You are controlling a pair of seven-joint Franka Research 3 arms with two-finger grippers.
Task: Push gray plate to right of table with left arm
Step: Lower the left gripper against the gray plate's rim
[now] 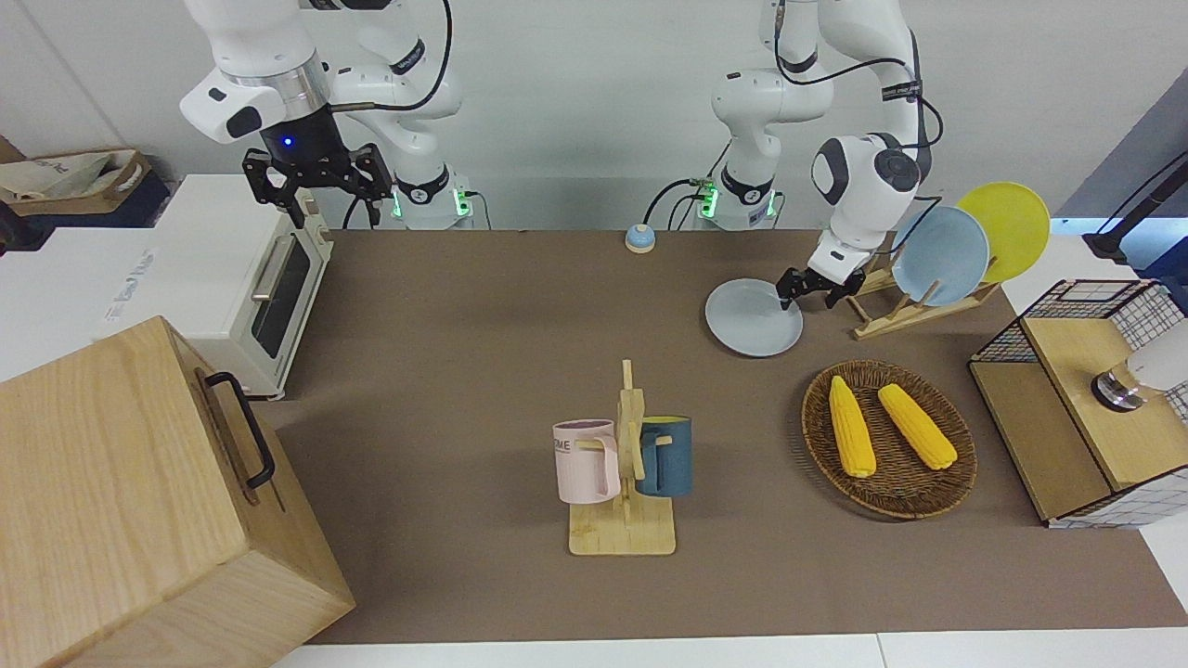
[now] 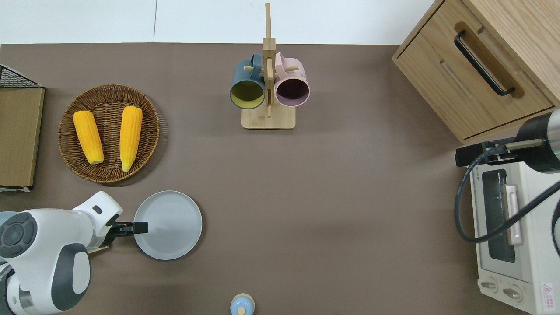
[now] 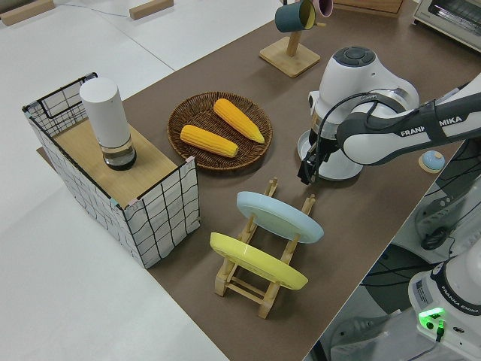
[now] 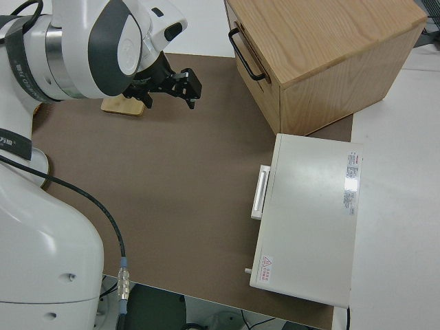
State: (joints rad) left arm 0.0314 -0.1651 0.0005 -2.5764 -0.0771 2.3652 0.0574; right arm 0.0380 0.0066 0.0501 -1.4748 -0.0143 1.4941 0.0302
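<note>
The left tool [image 2: 141, 227] is down at the edge of the one gray plate [image 2: 170, 225], at the side toward the left arm's end of the desk [image 2: 350, 197]. Its fingers are apart. Near it are one basket [image 2: 70, 131] with two corn cobs [image 2: 131, 136], and two more plates [image 1: 942, 255] on a rack. The right arm is parked, its tool [image 1: 316, 181] apart

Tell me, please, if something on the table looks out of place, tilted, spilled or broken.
Nothing stands out. The gray plate lies flat on the table, whole, with the left gripper at its rim. The two corn cobs lie in the wicker basket, and both mugs hang on their rack.
</note>
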